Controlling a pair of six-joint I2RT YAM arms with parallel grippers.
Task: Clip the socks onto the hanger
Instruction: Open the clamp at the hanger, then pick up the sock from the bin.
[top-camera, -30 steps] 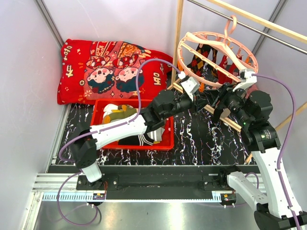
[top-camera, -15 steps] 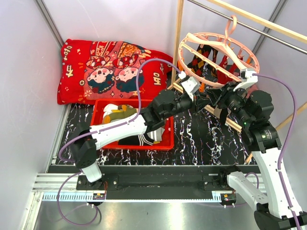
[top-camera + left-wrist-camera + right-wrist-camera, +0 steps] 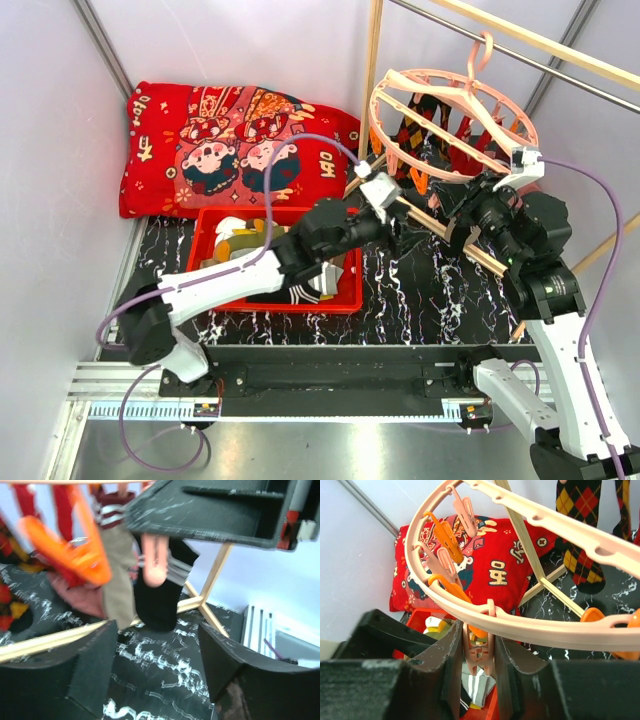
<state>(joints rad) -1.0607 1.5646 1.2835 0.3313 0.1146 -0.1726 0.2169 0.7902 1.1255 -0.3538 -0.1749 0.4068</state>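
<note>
The hanger [image 3: 555,630] hangs by its hook from the rack rod at the far right of the table [image 3: 420,290]. Several socks dangle from its clips, an argyle sock [image 3: 580,510] and red ones among them. In the left wrist view a dark sock [image 3: 156,605] with white stripes hangs from a pink clip [image 3: 152,560]. It appears to be gripped at the cuff, though the picture is blurred.

The left end effector [image 3: 157,650] stands wide and empty just below that sock. The right end effector [image 3: 477,656] is closed narrow on that same pink clip [image 3: 477,645] under the near rim of the ring. More socks lie in the red basket [image 3: 340,303] at the left, in front of the cushion [image 3: 230,130].

The main risk seems to be the dark sock. If the clip caught only a thin edge of fabric, it could slip out and drop to the table.

The open fingers could also brush the sock or the orange clip [image 3: 75,550] beside it. That would tug a sock loose or set the ring swinging.

A sideways pull from the right end effector would tilt the hanger. That could work the hook along the rod, or off it.
</note>
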